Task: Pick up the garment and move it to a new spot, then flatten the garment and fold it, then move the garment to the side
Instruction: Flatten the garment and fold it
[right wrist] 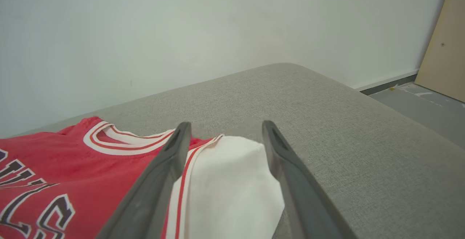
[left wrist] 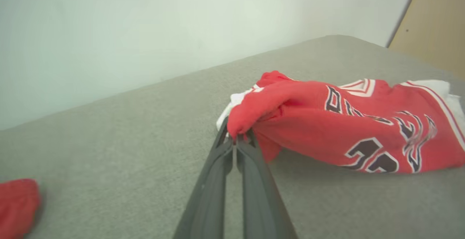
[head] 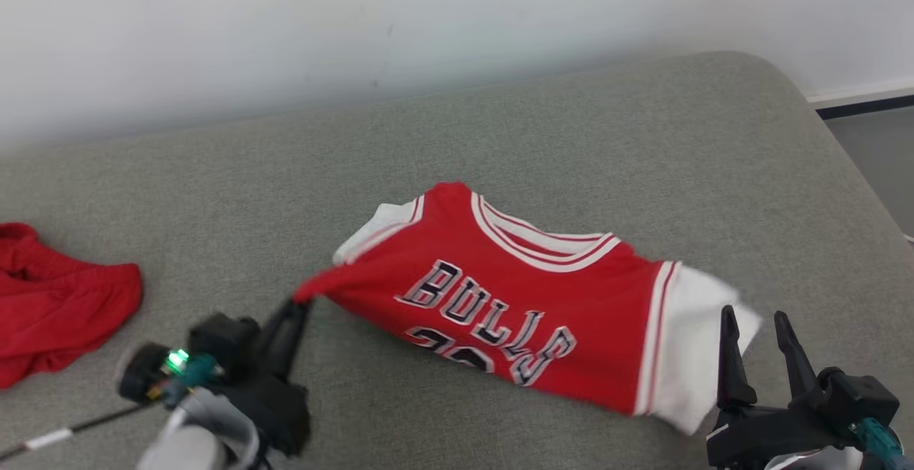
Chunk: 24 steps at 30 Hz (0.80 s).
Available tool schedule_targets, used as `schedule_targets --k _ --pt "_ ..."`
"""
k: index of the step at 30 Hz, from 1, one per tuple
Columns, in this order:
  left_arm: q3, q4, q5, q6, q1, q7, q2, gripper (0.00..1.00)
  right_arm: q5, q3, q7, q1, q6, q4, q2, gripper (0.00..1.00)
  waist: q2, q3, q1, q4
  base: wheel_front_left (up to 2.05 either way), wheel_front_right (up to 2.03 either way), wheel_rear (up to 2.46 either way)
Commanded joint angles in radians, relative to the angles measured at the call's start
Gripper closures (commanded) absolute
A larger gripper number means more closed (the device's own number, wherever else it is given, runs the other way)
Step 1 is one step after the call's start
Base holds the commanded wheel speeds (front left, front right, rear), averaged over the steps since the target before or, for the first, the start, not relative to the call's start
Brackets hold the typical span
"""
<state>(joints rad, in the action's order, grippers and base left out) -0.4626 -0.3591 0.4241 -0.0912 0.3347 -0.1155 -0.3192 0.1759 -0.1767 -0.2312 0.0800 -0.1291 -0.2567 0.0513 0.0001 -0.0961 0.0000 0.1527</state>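
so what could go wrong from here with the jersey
The left jaws are shut on just a small bunch at one corner of the jersey; a pull might slip it free.
The right jaws stand open around the white edge, gripping nothing, so a one-sided pull could skew it.
Red cloth lies to the left; dragging that way may tangle them.

Site reads to me as a plain indoor test room, lab-like rather than domestic. Work surface: a wide padded platform (head: 571, 134) covered in grey woven fabric, with a rounded corner, set against a flat white wall (head: 357, 13). A dark skirting strip (head: 864, 106) runs along the wall foot above a smooth grey floor (right wrist: 417, 101). At the edge of my right wrist view stands a pale tan panel (right wrist: 443, 39), possibly a door; too little shows to tell.
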Motion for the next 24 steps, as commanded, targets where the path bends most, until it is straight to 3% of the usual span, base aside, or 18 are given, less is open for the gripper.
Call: schedule_targets --k 1,9,13,14,24 --pt "0.023 0.035 -0.009 0.012 0.032 0.011 -0.039 1.0 0.007 0.006 -0.008 -0.003 -0.003 -0.006 -0.002 0.0 -0.0001 0.001 0.0 -0.007 0.0 0.0 0.0" --pt "0.085 0.122 -0.008 0.017 0.121 0.121 -0.17 1.0 0.019 0.029 -0.017 0.023 -0.003 -0.035 -0.002 0.0 -0.0001 -0.02 0.0 0.026 0.0 0.0 0.0" --pt "0.095 0.102 -0.005 0.03 0.135 0.123 -0.182 1.0 0.024 0.029 -0.02 0.03 -0.003 -0.053 -0.002 0.0 -0.0001 -0.025 0.0 0.047 0.0 0.0 0.0" --pt "0.1 0.098 -0.002 0.038 0.132 0.111 -0.175 0.0 0.023 0.029 -0.022 0.03 -0.003 -0.055 -0.002 0.0 -0.0001 -0.024 0.0 0.049 0.0 0.0 0.0" --pt "0.18 0.177 0.022 0.139 0.034 -0.092 -0.115 0.0 -0.016 0.03 0.002 0.042 -0.003 -0.043 -0.002 0.0 -0.0001 0.016 0.0 -0.018 0.0 0.0 0.0"
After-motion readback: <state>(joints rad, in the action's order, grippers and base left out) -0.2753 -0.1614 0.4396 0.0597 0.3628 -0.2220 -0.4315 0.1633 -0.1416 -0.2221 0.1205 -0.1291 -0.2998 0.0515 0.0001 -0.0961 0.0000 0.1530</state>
